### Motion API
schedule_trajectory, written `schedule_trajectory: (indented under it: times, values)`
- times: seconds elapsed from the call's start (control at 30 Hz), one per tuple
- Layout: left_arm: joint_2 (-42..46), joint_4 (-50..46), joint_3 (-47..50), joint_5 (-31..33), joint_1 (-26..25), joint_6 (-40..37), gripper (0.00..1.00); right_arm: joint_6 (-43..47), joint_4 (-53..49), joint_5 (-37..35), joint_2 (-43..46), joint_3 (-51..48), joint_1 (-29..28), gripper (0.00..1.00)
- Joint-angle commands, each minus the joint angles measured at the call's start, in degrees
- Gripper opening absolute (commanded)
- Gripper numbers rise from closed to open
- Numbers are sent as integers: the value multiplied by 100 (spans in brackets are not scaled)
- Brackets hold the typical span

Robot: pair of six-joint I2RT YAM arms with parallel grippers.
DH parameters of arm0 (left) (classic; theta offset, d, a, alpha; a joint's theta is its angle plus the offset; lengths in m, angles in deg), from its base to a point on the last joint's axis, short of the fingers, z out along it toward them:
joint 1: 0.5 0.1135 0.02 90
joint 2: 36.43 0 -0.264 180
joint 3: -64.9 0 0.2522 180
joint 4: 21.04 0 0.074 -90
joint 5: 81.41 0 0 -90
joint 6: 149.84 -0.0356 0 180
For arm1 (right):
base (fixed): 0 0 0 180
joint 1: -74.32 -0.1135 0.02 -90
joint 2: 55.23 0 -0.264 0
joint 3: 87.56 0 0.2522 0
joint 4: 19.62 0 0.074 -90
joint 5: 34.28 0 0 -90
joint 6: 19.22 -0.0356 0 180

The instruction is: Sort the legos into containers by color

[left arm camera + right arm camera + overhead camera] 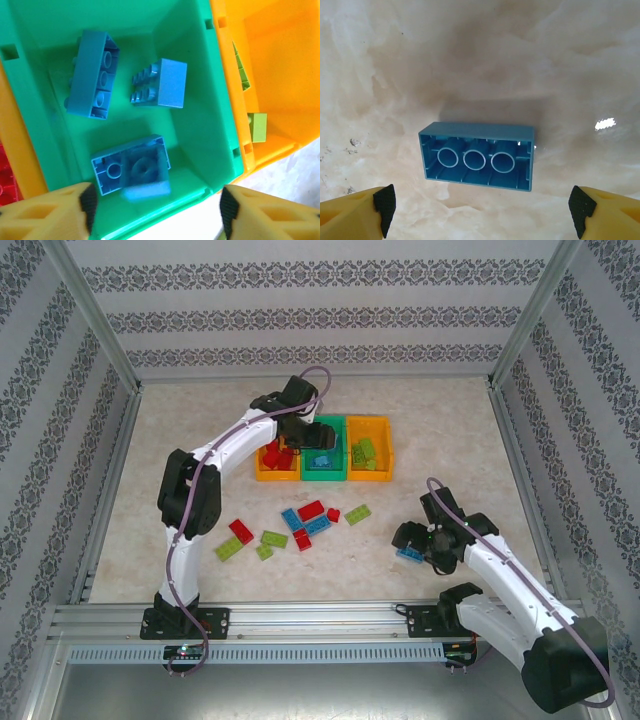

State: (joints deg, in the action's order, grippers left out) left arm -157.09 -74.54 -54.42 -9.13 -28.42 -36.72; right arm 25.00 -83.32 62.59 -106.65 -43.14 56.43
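Lego (477, 156), blue, centred just beyond right gripper (482, 209)

**brickfan:** In the left wrist view the red lego (5, 182) is chopped off by the left edge. One blue lego (131, 167) is smeared along its near edge (just a pale smudge there).

**tabletop_joe:** Not the same from above. The green bin (326, 477) is half covered by the left gripper (318, 435), so its contents can't be counted from there.

glossy plastic legos (161, 82), marbled table (470, 60)
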Motion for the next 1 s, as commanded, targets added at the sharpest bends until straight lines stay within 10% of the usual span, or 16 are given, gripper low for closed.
schedule_trajectory:
  times: [0.0,0.13,0.97]
  values:
    - [33,-132,-185,125,-122,-86,74,-160,23,-69,-126,-112,-98,93]
    - [174,-33,-90,187,-144,-87,100,-25,176,-158,-516,20,-256,93]
    - [1456,905,1632,1099,-134,1,99,412,326,-879,-2311,635,-618,71]
